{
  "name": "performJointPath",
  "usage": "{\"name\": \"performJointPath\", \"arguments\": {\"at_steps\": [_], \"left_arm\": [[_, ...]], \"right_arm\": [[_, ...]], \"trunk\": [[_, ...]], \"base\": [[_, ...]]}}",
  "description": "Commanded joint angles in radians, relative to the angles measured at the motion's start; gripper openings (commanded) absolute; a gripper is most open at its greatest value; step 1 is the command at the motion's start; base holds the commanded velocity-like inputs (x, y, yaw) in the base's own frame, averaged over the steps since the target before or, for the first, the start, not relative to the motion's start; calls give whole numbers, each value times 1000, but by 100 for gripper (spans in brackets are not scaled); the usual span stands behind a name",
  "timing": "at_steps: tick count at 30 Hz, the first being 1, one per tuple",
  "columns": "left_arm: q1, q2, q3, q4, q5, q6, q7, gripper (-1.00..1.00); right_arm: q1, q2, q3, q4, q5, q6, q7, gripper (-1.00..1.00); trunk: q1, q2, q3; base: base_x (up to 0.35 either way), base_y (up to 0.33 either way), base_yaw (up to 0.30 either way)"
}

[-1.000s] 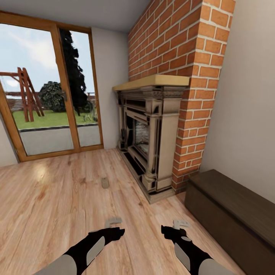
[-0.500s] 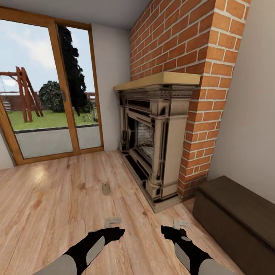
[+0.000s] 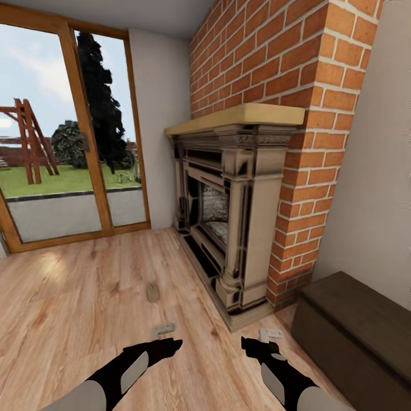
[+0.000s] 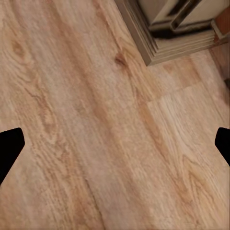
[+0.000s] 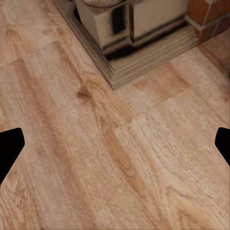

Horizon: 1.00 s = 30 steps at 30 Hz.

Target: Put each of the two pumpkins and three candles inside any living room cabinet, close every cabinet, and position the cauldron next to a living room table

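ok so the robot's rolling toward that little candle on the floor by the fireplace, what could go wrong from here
The candle is small and stands alone on the bare wood floor, so the base might knock it before a hand gets there. It is low, so the left hand and right hand, both open and empty, would need a deep reach. The fireplace plinth juts out beside the path and the cabinet sits on the right, so turning could clip either.

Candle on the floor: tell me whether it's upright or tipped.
Upright, apparently: the candle stands alone on the wood floor, left of the fireplace; too small for certainty.
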Motion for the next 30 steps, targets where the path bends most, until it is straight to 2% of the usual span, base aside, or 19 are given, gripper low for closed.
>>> {"name": "performJointPath", "arguments": {"at_steps": [1, 18, 23, 25, 30], "left_arm": [[0, 2, -4, -2, 8, 4, -2, 100], [0, 3, -5, -4, 11, 1, -6, 100], [0, 3, -6, -4, 11, -3, -6, 100], [0, 3, -6, -5, 11, -5, -6, 100], [0, 2, -8, -8, 9, -6, -3, 100]], "right_arm": [[-1, -1, 8, 1, -10, -4, -5, 100], [-1, -6, 3, 1, -11, -4, 0, 100], [0, -15, -1, 2, -9, -5, 128, 100], [1, -29, -2, 2, -9, -6, 179, 100], [2, -42, -9, 3, -10, -6, 218, 100]], "trunk": [[0, 0, -1], [0, 0, -1], [0, 0, -1], [0, 0, -1], [0, 0, -1]], "base": [[69, 244, -223], [-70, 309, -282], [-79, 201, -292], [-37, 85, -292], [-15, 34, -292]]}}
